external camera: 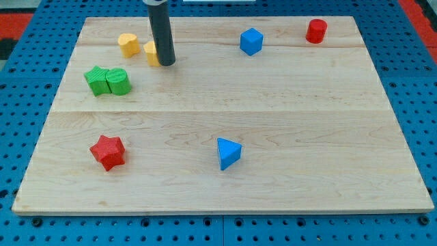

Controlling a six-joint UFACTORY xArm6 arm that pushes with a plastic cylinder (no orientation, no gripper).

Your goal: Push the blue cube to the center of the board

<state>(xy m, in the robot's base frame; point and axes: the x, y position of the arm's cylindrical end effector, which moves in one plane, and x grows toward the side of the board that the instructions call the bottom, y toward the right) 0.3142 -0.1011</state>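
Rod's tip [166, 64] on the table [273, 130], touching a yellow block [151, 52], blue cube [251, 41] well to its right, no jaws on this arm.

— What can't you see from where you sit?

— My rod [162, 31] runs out of the view's top, so its upper part is cut off. It stands in front of a yellow block [151, 52], hiding that block's right side; I can't tell its shape.

— And your tip?

— My tip [167, 63] shows, just right of that block; whether they touch, I can't tell.

— The board?

— The pegboard [20, 219] under it is cropped on every side.
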